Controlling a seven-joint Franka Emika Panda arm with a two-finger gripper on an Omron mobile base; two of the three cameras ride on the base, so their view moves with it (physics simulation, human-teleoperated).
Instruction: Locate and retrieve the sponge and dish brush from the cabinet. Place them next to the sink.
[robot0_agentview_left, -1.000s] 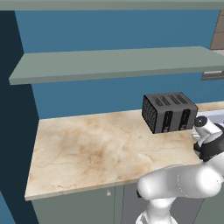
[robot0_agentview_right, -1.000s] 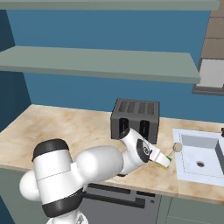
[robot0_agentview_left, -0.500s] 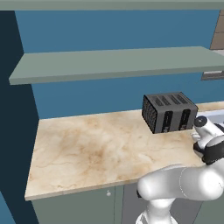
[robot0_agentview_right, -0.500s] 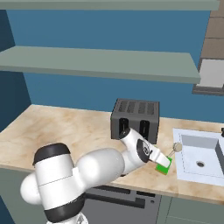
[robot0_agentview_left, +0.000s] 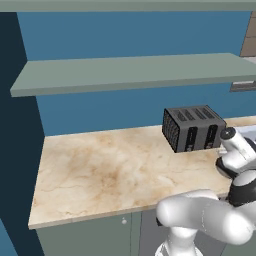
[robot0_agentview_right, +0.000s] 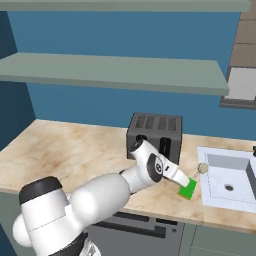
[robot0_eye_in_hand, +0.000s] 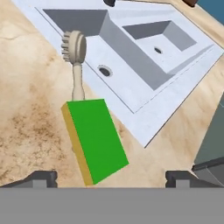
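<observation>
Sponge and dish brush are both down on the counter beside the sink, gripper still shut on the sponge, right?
Not quite: the gripper is open, its fingertips apart on either side of the sponge, as the hand view shows. The rest holds: the sponge and dish brush lie on the counter beside the sink.

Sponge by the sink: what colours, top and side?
The sponge has a bright green top over a yellow-orange bottom layer. The hand view shows it best.

A beige marbled counter (robot0_agentview_left: 100, 170) is carrying a black toaster (robot0_agentview_left: 193, 128) near the back wall. A green sponge (robot0_eye_in_hand: 94, 138) is lying flat on it just beside the sink (robot0_eye_in_hand: 144, 61). A dish brush (robot0_eye_in_hand: 75, 61) is lying there too, its handle end meeting the sponge.
</observation>
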